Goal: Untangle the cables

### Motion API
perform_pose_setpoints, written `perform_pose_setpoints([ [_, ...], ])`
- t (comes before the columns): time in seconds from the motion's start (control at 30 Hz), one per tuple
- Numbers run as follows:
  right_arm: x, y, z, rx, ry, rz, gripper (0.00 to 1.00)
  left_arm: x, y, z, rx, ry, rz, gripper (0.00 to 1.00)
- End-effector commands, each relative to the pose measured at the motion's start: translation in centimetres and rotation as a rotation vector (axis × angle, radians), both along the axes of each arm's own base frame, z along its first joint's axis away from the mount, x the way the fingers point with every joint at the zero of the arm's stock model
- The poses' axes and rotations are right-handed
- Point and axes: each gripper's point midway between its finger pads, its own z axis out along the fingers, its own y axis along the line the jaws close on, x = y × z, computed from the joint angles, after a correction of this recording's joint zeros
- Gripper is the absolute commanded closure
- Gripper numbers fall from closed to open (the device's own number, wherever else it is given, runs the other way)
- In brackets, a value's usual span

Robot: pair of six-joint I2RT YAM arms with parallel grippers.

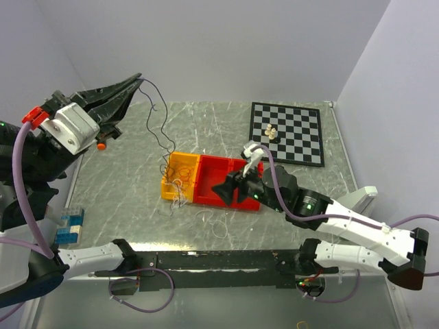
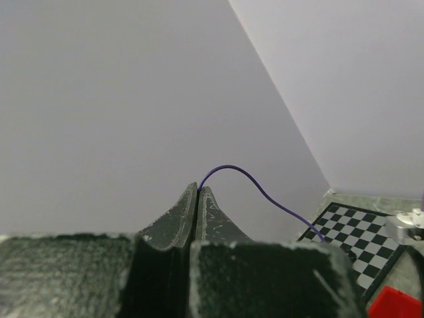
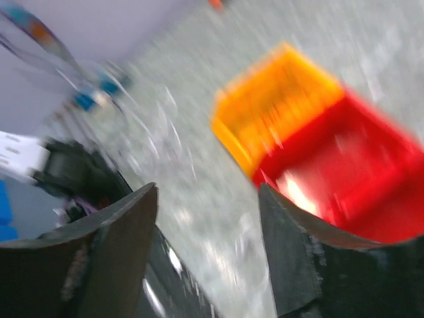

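My left gripper (image 1: 139,77) is raised high at the back left, shut on the end of a dark purple cable (image 1: 152,116). That cable hangs down to a clump of orange, white and dark cables (image 1: 177,181) on the yellow tray (image 1: 184,163). In the left wrist view the fingertips (image 2: 199,187) are pressed together and the purple cable (image 2: 245,173) arcs away to the right. My right gripper (image 1: 223,190) is open and empty, raised over the table near the red tray (image 1: 226,168). Its view is blurred, with only table between the open gripper (image 3: 209,192).
White cable loops (image 1: 212,221) lie on the table in front of the trays. A chessboard (image 1: 288,130) with a small piece (image 1: 271,133) lies at the back right. Blue blocks (image 1: 68,226) sit near the left edge. Walls close in the back and sides.
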Motion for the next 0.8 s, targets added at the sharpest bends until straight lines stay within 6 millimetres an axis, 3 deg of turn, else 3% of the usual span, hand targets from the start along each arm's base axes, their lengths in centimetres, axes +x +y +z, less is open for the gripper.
perform_pose_setpoints([
  [0.0, -0.3, 4.6, 8.7, 0.22, -0.298, 0.191, 0.24, -0.6, -0.8, 0.0, -0.001, 0.015, -0.062, 0.98],
  [0.07, -0.8, 6.4, 9.7, 0.261, -0.357, 0.25, 0.05, -0.5, -1.0, -0.1, 0.001, 0.018, -0.065, 0.99],
  [0.17, -0.7, 8.1, 11.2, 0.287, -0.408, 0.276, 0.03, -0.7, -1.0, 0.0, 0.0, 0.018, -0.073, 0.99],
  [0.33, -0.8, 9.1, 13.5, 0.355, -0.442, 0.293, 0.07, -0.9, -0.9, -0.5, 0.008, 0.024, -0.079, 0.99],
  [0.47, -0.5, 9.9, 13.9, 0.375, -0.412, 0.296, 0.16, -1.2, -0.9, -0.8, 0.014, 0.027, -0.088, 0.99],
  [0.6, -0.5, 11.5, 12.8, 0.357, -0.352, 0.333, 0.26, -1.3, -1.0, -0.7, 0.014, 0.025, -0.092, 0.99],
  [0.77, -0.3, 12.8, 11.0, 0.327, -0.276, 0.344, 0.6, -1.4, -1.0, -0.4, 0.006, 0.024, -0.102, 0.99],
])
